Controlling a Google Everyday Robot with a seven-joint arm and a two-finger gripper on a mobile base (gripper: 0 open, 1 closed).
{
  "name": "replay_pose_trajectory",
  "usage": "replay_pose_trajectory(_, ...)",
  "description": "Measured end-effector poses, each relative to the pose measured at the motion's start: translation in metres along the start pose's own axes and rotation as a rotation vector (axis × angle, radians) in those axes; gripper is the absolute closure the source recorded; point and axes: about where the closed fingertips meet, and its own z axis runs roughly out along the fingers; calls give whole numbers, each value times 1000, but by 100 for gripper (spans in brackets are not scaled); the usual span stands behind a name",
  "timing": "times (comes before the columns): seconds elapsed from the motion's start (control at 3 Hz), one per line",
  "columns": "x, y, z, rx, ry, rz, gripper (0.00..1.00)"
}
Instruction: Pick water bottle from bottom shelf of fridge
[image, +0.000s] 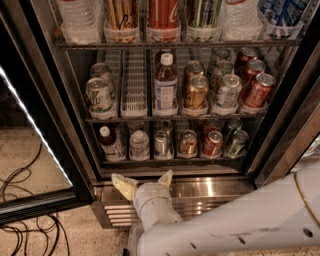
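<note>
Nearest us, a white robot arm (240, 220) crosses the bottom of the frame from the lower right. Its two-finger gripper (142, 176) sits at lower centre, just in front of the slatted steel base grille (112, 216) of the tall stainless-steel fridge (75, 115). The cream-padded fingers (124, 185) are spread wide apart with nothing between them.

Black cables (20, 210) lie on the speckled floor at lower left, beside the open black-framed glass door (35, 130).

Just beyond the gripper we see the bottom shelf (175, 161), a dark wire rack. The small clear ribbed water bottle (139, 146) with a white cap stands upright there, second lane from the left, between a dark-liquid bottle (111, 145) and a silver can (162, 144). More cans fill the lanes to the right.

Farther back and higher, the middle rack holds a tall labelled bottle (165, 87) among cans.
</note>
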Motion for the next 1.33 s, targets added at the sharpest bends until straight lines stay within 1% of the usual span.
replay_pose_trajectory(0.33,1,17,17,-52,-2,-38,0)
replay_pose_trajectory(0.67,0,18,18,-55,-4,-40,0)
replay_pose_trajectory(1.0,7,29,27,-88,-6,-46,0)
replay_pose_trajectory(1.33,5,41,53,-117,-39,-69,15)
